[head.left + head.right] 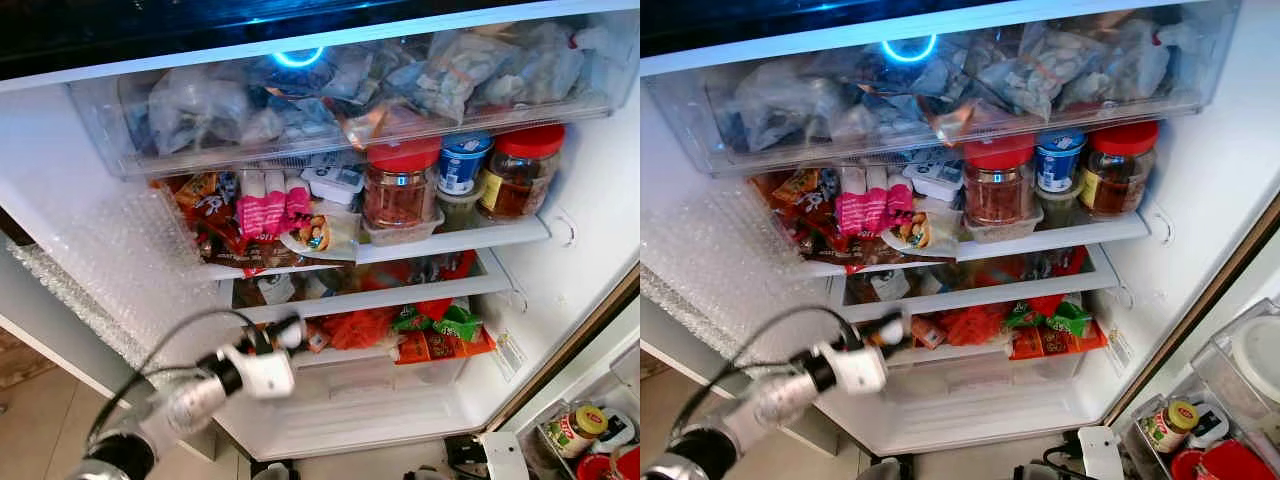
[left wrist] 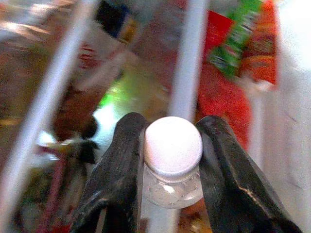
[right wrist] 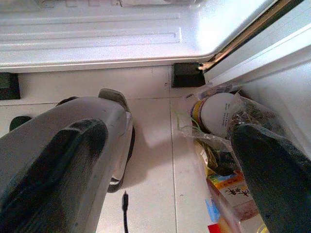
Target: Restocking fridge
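The left gripper (image 1: 283, 335) holds a small clear bottle (image 2: 173, 167) with a white cap, its 2 black fingers (image 2: 119, 165) pressed against the cap's sides. The bottle's long axis runs along the fingers, cap end pointing back toward the wrist, at the front edge of the lower shelf (image 1: 380, 298) near its left end. The right gripper (image 3: 170, 160) hangs low over the floor with its fingers spread wide, holding nothing.

This is looking like a home kitchen. A big white open fridge (image 1: 590, 230) is standing here, packed with red-lidded glass jars (image 1: 402, 185), snack packets (image 1: 440, 335) and clear bags of frozen food (image 1: 480, 65).
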